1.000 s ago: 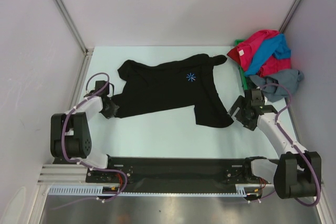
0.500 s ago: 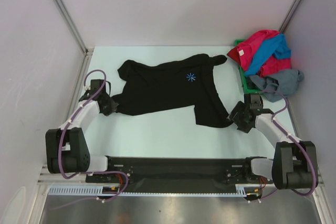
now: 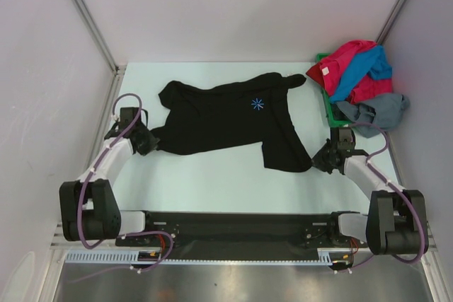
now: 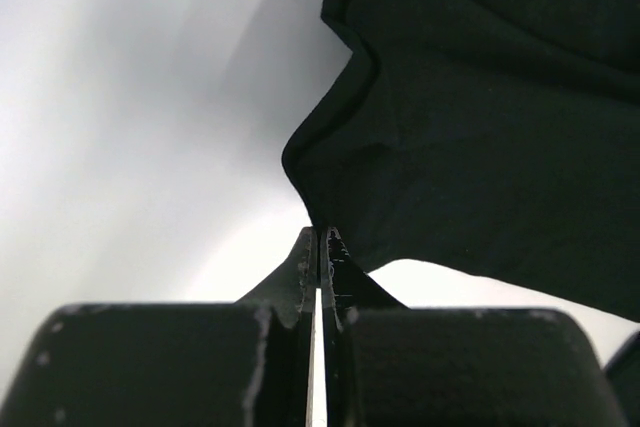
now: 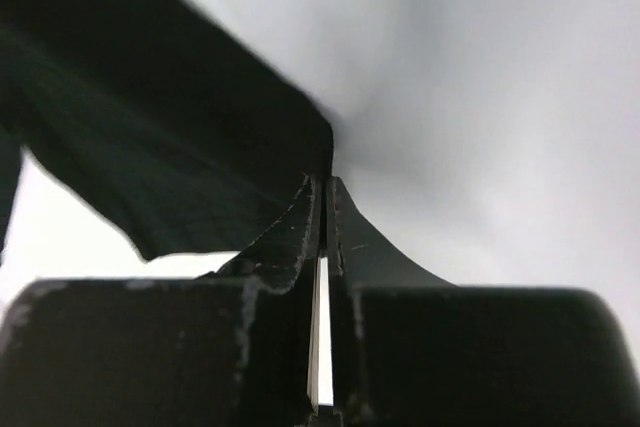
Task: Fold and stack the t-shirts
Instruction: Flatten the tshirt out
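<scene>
Looking down from above, I see the black cloth t-shirt [image 3: 226, 122], a small blue star on its chest, lying spread on the pale desk [image 3: 212, 189] between my two tools. Its long axis runs crosswise from one tool to the other. The left tool [image 3: 146, 143] is pressed together, and its wrist view shows a corner of the dark cloth running right into the closed tips, so I judge it pinched. The right tool [image 3: 317, 160] is likewise closed on the opposite near corner. Nearly all the cloth lies beyond both tools, away from the arm bases, so I expect the next move to lift these corners and hold the shirt up, stretched between both tools. Beyond the right tool, close by, a red-pink t-shirt [image 3: 343, 61], a bright blue t-shirt [image 3: 362, 70] and a grey t-shirt [image 3: 375, 109] lie heaped.
</scene>
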Controlling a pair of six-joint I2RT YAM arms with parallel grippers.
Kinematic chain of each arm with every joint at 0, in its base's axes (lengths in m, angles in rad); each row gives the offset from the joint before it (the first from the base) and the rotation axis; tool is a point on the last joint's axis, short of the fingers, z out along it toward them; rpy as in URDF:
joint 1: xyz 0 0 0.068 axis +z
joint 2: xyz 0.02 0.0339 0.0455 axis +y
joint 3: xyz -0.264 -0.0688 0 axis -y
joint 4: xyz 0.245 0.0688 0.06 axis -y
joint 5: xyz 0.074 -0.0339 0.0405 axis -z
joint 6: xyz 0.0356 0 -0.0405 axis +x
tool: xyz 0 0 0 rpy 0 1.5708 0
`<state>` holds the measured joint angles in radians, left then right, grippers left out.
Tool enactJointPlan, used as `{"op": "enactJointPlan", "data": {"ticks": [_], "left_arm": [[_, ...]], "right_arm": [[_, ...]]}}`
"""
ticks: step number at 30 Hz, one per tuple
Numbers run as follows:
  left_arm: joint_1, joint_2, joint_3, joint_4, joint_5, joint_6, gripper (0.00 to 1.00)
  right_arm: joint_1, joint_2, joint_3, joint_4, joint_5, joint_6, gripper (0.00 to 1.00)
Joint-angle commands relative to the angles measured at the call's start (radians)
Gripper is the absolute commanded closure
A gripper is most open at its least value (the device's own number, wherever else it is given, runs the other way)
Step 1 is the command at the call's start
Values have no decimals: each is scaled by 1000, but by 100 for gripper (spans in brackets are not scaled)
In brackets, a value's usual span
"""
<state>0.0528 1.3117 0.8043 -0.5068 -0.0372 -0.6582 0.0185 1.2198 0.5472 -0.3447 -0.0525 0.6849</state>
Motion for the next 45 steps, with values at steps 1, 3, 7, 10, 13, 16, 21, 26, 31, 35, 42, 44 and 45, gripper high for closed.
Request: {"op": "enactJointPlan", "data": {"ticks": [1, 3, 7, 10, 13, 16, 21, 26, 31, 35, 42, 44, 45], "left_arm": [[-4, -57, 27, 1, 28, 38, 100], [-4, -101, 55, -12, 19, 49, 100], [-4, -193, 191, -33, 3, 95, 100], [-2, -236, 312, -19, 17, 124, 100], [-4, -255, 437, 4, 60, 156, 100], [-2, -256, 579, 13, 80, 190, 100], [-4, -290, 757, 66, 146, 241, 100], [-4, -342, 956, 105, 152, 288, 100], [-4, -385, 1139, 125, 123, 319, 100], [-4, -371, 1309, 81, 79, 354, 100], [-4, -305, 1425, 56, -13, 376, 100], [-4, -284, 1359, 79, -24, 367, 99], [-4, -278, 1322, 115, -26, 359, 100]], "right_arm": [[-9, -81, 11, 42, -55, 19, 100], [-9, -146, 46, 44, -73, 34, 100], [-9, -305, 178, 64, -84, 39, 100], [-9, -342, 355, 90, -75, -11, 100], [-9, -316, 568, 90, -79, -99, 100], [-9, -313, 689, 124, -78, -172, 100], [-11, -302, 945, 182, -58, -246, 100], [-9, -318, 1129, 246, -27, -324, 100], [-9, -351, 1269, 320, -18, -373, 100], [-6, -376, 1355, 334, -6, -395, 100], [17, -353, 1422, 415, -6, -423, 100], [23, -316, 1419, 423, -6, -424, 100], [29, -301, 1406, 423, -9, -424, 100]]}}
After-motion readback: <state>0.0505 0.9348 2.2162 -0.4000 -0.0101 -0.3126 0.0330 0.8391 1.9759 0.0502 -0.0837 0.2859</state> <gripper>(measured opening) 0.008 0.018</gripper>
